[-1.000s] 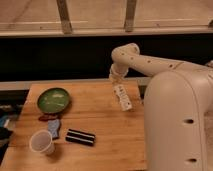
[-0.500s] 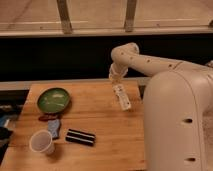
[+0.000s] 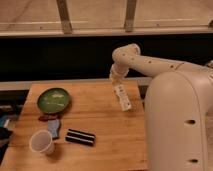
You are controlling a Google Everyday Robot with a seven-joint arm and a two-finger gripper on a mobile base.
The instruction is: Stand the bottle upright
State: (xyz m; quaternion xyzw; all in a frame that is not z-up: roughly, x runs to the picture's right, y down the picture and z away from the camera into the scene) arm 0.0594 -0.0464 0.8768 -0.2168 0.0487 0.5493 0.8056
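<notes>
The bottle [image 3: 122,98] is small, slim and white with a pale label bearing dark marks. It lies slanted at the right side of the wooden table [image 3: 105,125], its upper end toward the back. My gripper [image 3: 116,80] is directly at that upper end, at the tip of the white arm that reaches in from the right. I cannot tell whether the bottle rests on the table or is lifted off it.
A green plate [image 3: 53,99] sits at the back left. A white paper cup [image 3: 42,142] stands at the front left. Near it lie a blue object [image 3: 54,127] and a black striped bar [image 3: 81,137]. My white body [image 3: 180,125] fills the right side.
</notes>
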